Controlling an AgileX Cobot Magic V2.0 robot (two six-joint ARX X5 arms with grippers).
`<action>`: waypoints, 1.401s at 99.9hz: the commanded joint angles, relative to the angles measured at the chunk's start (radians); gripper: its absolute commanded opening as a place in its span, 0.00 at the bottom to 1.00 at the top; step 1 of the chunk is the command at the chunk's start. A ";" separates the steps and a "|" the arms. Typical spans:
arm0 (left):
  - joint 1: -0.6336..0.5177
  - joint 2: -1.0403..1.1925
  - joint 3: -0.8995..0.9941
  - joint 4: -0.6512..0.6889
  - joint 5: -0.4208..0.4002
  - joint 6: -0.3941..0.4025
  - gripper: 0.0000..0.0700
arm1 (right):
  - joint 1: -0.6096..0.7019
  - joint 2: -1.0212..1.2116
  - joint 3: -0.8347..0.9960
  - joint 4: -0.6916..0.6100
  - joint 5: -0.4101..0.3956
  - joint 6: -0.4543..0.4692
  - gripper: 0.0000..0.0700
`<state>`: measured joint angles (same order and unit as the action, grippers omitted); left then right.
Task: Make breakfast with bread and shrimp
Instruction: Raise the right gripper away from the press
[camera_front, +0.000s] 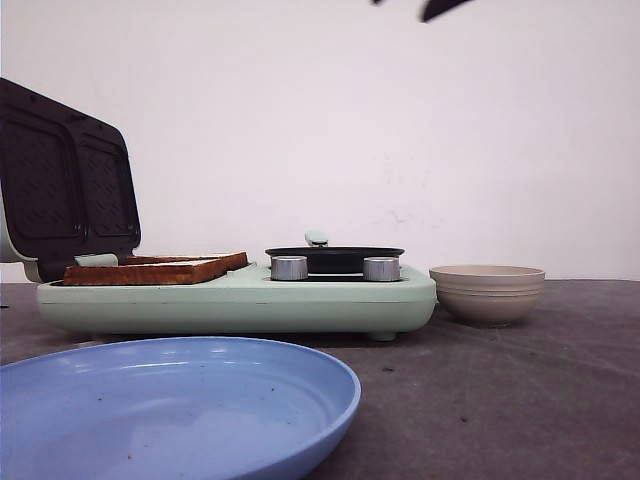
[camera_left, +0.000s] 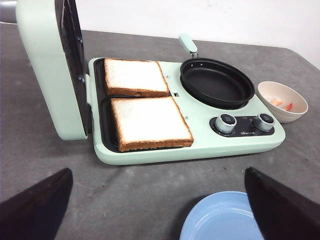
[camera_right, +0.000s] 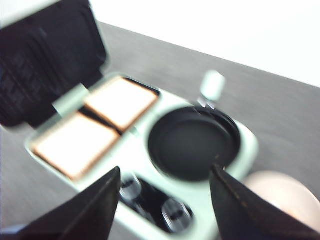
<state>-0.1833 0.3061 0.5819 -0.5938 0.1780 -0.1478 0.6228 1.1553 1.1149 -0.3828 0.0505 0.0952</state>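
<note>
Two slices of bread lie side by side on the open grill plate of a mint-green breakfast maker (camera_left: 200, 145), the far slice (camera_left: 135, 76) and the near slice (camera_left: 150, 122). They show edge-on in the front view (camera_front: 155, 268). A few pink-orange shrimp (camera_left: 280, 102) lie in the beige ribbed bowl (camera_left: 295, 112), which stands right of the maker (camera_front: 487, 292). My left gripper (camera_left: 158, 172) is open and empty, held above the table in front of the maker. My right gripper (camera_right: 166, 170) is open and empty, above the maker's knobs; its view is blurred.
The maker's lid (camera_front: 60, 180) stands open at the left. An empty black pan (camera_left: 216, 82) sits on the maker's right half behind two knobs (camera_front: 289, 267). A blue plate (camera_front: 170, 405) lies in front of the maker. A dark arm part (camera_front: 440, 8) shows at the top edge.
</note>
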 joint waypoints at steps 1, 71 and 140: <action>0.000 -0.001 0.004 0.015 -0.006 0.008 1.00 | 0.006 -0.059 -0.081 0.026 0.007 -0.021 0.48; 0.000 -0.001 0.004 0.010 -0.005 -0.001 1.00 | 0.004 -0.786 -0.739 0.060 0.111 0.143 0.47; 0.000 0.002 0.006 0.147 -0.107 -0.274 0.94 | 0.004 -0.785 -0.743 0.032 0.107 0.160 0.47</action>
<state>-0.1833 0.3061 0.5819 -0.4839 0.1020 -0.3141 0.6209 0.3679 0.3687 -0.3592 0.1577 0.2409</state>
